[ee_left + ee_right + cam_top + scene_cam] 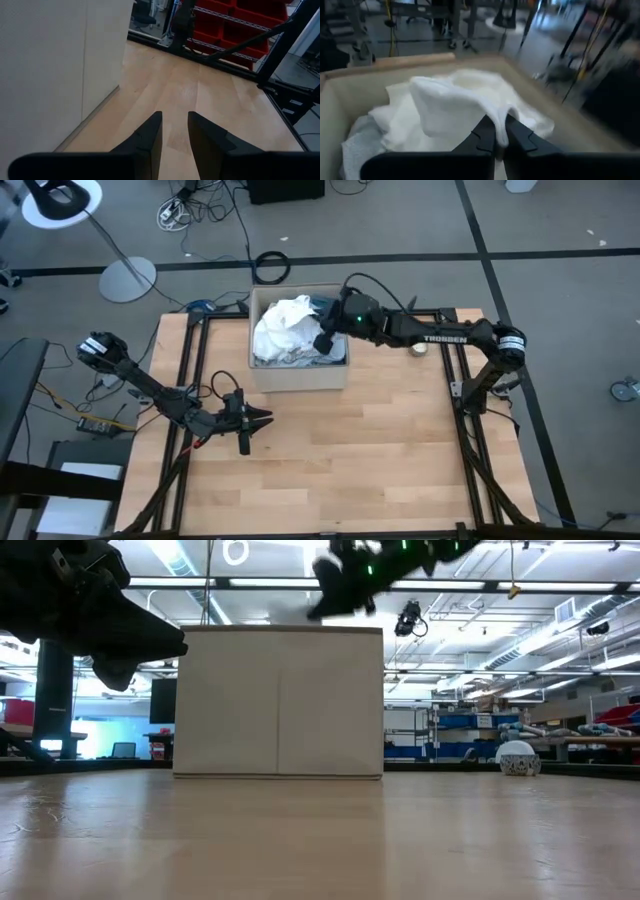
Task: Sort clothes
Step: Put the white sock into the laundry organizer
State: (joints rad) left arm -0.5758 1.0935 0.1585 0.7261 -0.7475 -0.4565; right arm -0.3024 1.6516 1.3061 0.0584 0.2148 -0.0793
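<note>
Two arms work over one wooden table (380,450), and the tan cardboard box (298,375) standing at its far middle is the landmark for everything else. Inside the box lies the heap of clothes (285,330): a crumpled white garment (455,107) fills most of it, with a light patterned piece (357,145) beside it and a darker blue one along the box's right wall. None of the garments lies on the table outside the box.

Over the box's right half hangs the right tool (496,135), its dark fingers closed on a fold of the white garment; in the right wrist view the cloth rises in a thin ridge pinched between them. In front of the box and to its left, low over bare table, waits the left tool (174,135), fingers slightly apart and holding nothing. Just right of the box sits a small round tin (420,348), clear of the work.

The step in hand looks like drawing the white garment out. To do it well, I would lift straight up over the box until the hanging cloth clears the rim, since a sideways pull could drag the light box or snag the neighbouring pieces. The pinch is on a narrow fold, so a slow rise should show early whether it slips. Once clear, carry it to open table in front of the box, away from the left tool.
</note>
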